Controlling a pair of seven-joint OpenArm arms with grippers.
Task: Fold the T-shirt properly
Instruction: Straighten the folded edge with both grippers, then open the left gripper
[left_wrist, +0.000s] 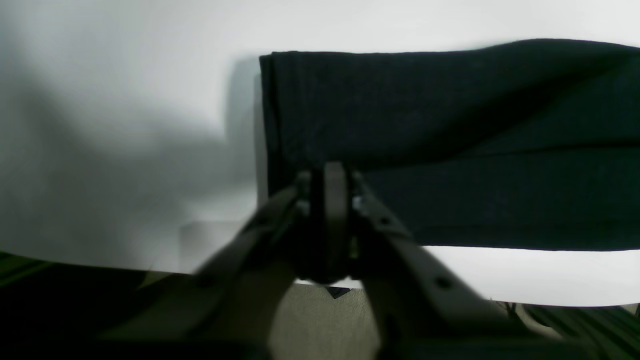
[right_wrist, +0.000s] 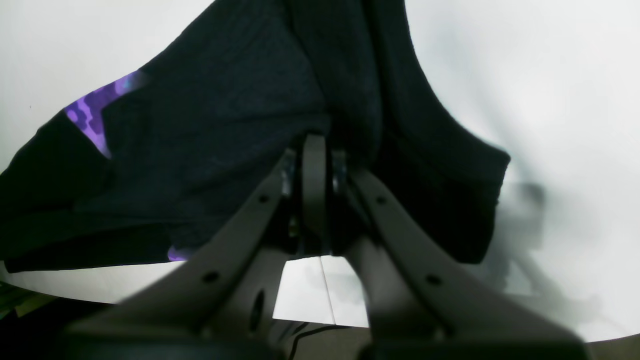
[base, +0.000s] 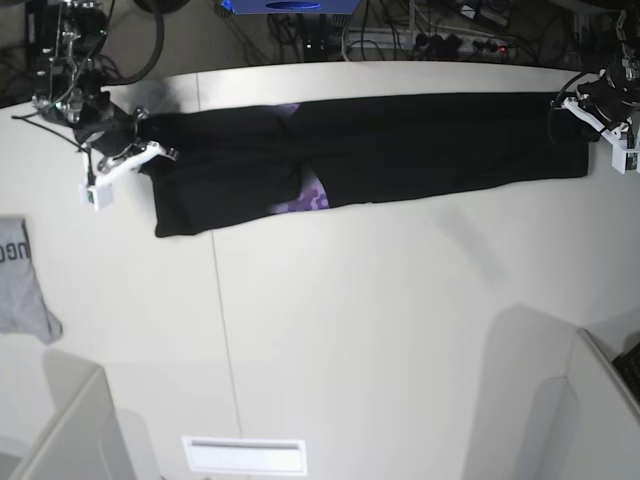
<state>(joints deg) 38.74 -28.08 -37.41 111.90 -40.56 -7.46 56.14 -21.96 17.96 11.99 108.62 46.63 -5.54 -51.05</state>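
The T-shirt (base: 370, 150) lies in a long black strip on the white table (base: 380, 330), stretched sideways between the two grippers. At the strip's left end in the base view, the right gripper (base: 140, 140) is pinched tight on the cloth. At the other end sits the left gripper (base: 585, 105); I cannot tell if it grips.

A white table (base: 380, 330) carries the black T-shirt (base: 400, 145), stretched in a long band across its far side, and what seems to be a small grey garment (base: 22, 280) at the left edge.
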